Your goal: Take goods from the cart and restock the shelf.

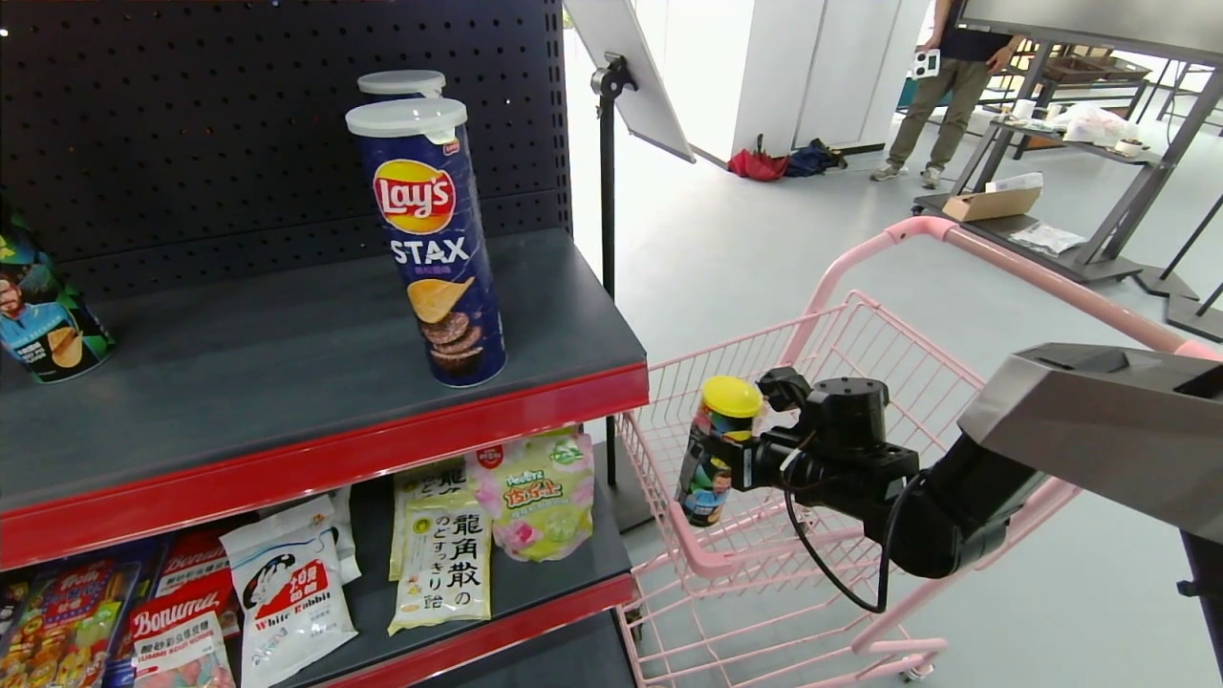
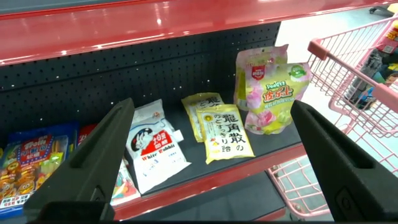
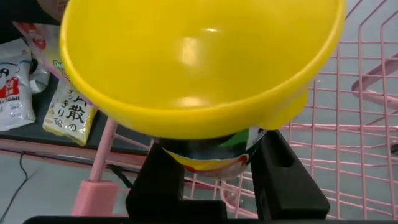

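your right gripper (image 1: 723,451) clamps the yellow-lidded can (image 1: 707,485) over the pink cart (image 1: 865,308); your left gripper (image 2: 212,106) gapes wide, empty.

Print on the packaged goods
A round logo and white lettering are carried by the tall blue can (image 1: 432,248); red lettering is printed on the white bag (image 1: 291,592), dark characters on the pale yellow pouch (image 1: 441,559), coloured lettering on the green-pink pouch (image 1: 540,497); the label of the yellow-lidded can (image 1: 709,468) cannot be read.
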Controlling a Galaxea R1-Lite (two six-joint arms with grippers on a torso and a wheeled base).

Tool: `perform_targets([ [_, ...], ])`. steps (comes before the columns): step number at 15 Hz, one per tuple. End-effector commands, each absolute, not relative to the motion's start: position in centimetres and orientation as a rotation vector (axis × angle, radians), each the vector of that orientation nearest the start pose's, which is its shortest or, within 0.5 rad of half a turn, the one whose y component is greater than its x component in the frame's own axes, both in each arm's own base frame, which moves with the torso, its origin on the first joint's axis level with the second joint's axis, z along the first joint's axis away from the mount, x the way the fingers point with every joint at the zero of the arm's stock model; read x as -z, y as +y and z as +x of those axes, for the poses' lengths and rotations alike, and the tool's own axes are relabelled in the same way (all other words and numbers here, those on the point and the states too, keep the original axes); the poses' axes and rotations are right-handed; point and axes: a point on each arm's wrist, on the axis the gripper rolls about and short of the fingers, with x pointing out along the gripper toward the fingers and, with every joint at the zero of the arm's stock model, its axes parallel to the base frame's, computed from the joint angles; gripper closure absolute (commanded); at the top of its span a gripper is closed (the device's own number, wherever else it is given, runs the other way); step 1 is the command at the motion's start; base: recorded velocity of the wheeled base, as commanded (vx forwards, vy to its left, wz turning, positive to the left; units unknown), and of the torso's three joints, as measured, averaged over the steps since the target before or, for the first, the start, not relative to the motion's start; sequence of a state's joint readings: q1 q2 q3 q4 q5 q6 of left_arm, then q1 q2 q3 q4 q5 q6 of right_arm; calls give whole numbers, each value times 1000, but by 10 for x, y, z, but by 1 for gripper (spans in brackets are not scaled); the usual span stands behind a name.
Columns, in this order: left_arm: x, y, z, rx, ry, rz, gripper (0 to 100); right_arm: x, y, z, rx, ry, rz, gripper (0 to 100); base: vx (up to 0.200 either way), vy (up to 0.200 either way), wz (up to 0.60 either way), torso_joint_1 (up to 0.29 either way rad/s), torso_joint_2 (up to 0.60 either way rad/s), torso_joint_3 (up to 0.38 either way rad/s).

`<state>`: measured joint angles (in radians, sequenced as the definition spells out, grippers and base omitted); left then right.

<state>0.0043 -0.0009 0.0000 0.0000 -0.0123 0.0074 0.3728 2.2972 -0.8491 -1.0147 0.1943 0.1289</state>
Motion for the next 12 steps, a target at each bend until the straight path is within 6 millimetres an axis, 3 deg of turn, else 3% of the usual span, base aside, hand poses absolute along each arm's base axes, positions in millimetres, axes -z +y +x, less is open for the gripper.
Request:
perform_targets([
  [1, -75, 0, -23, 8, 0, 8, 0, -33, 144, 359, -515, 440, 83, 100, 0, 0, 0, 0, 0, 0],
  [2, -75, 0, -23, 8, 0, 8, 0, -37, 144, 359, -513, 431, 83, 100, 0, 0, 0, 0, 0, 0],
  [3, -75, 0, -23, 8, 0, 8, 0, -76, 141, 350, -506, 383, 83, 100, 0, 0, 0, 0, 0, 0],
  [5, -75, 0, -23, 8, 0, 8, 0, -128, 133, 331, -486, 353, 79, 100, 0, 0, 0, 0, 0, 0],
  [6, -75, 0, -23, 8, 0, 8, 0, -176, 125, 312, -464, 303, 80, 100, 0, 0, 0, 0, 0, 0],
  [7, -75, 0, -23, 8, 0, 8, 0, -194, 121, 303, -452, 282, 81, 100, 0, 0, 0, 0, 0, 0],
  [8, -75, 0, -23, 8, 0, 8, 0, -231, 111, 277, -408, 218, 83, 100, 0, 0, 0, 0, 0, 0],
  [10, -75, 0, -23, 8, 0, 8, 0, -255, 100, 243, -357, 135, 76, 100, 0, 0, 0, 0, 0, 0],
  [12, -75, 0, -23, 8, 0, 6, 0, -258, 78, 204, -259, 93, 8, 100, 0, 0, 0, 0, 0, 0],
])
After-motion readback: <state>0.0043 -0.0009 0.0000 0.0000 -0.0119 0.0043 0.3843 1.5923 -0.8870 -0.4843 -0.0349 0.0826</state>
